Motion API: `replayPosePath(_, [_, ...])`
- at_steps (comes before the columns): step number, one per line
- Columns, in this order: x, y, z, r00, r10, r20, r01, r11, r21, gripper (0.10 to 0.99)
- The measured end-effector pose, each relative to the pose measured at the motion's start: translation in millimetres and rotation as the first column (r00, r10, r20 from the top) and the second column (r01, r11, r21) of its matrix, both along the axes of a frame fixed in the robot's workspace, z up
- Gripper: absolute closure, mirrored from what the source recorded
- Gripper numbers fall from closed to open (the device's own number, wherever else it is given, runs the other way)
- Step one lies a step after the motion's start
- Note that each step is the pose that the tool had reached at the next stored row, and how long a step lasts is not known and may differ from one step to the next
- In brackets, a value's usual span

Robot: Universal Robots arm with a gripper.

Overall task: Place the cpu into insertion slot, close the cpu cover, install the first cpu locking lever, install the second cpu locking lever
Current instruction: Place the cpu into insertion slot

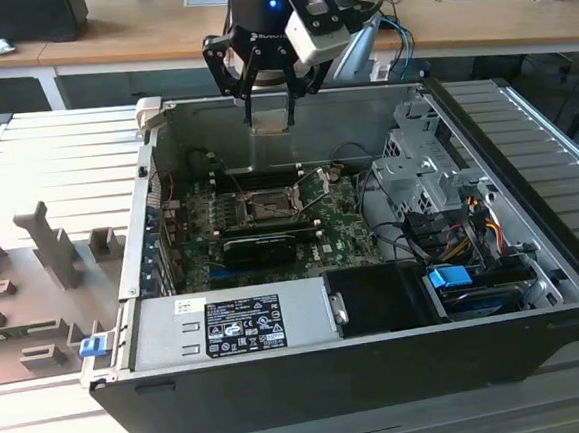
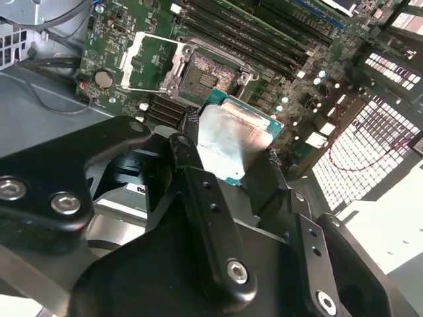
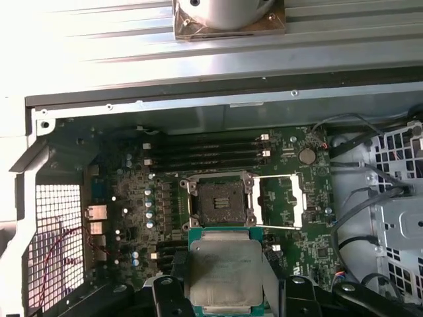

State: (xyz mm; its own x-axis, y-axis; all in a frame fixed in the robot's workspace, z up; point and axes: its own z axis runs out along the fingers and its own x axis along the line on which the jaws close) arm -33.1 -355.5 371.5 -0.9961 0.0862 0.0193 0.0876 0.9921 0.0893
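My gripper (image 1: 268, 106) hangs above the rear edge of the open computer case (image 1: 536, 287), shut on the cpu (image 1: 269, 119). In both wrist views the cpu (image 3: 225, 274) (image 2: 231, 132) is a silver-topped square on a green base, pinched at two opposite edges by black fingers (image 3: 165, 297). Below it on the motherboard lies the insertion slot (image 3: 218, 201) (image 2: 210, 71) (image 1: 269, 206), bare and dark. The cpu cover (image 3: 281, 201) (image 2: 151, 61) is swung open flat beside the slot. A thin wire locking lever (image 2: 142, 89) stands raised along the cover.
Black memory slots (image 3: 205, 153) run behind the socket, and a long black card (image 1: 262, 244) sits in front of it. The power supply (image 1: 267, 319), drive cage (image 1: 421, 171) and cables (image 1: 462, 238) fill the case's front and right. A grey fixture tray (image 1: 33, 277) lies outside on the exterior view's left.
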Motion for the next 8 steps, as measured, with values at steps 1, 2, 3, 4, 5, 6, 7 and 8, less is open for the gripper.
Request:
replayPosePath(1, [0.0,0.0,0.0,1.0000,-0.004,0.0000,0.004,1.0000,0.000,0.561])
replayPosePath(2, [0.0,0.0,0.0,1.0000,-0.007,0.0000,0.007,1.0000,0.000,0.561])
replayPosePath(3, [0.0,0.0,0.0,0.9999,-0.015,0.0000,0.015,0.9999,0.000,0.561])
replayPosePath(4, [0.0,0.0,0.0,0.9997,-0.023,0.0000,0.023,0.9997,0.000,0.561])
replayPosePath(5, [0.0,0.0,0.0,0.9995,-0.030,0.0000,0.030,0.9995,0.000,0.561])
replayPosePath(6, [0.0,0.0,0.0,0.9994,-0.035,-0.0001,0.035,0.9994,0.000,0.561])
replayPosePath(7, [0.0,0.0,0.0,0.9992,-0.040,0.0000,0.040,0.9992,0.000,0.561])
replayPosePath(8, [0.0,0.0,0.0,0.9991,-0.043,0.0000,0.043,0.9991,0.000,0.561])
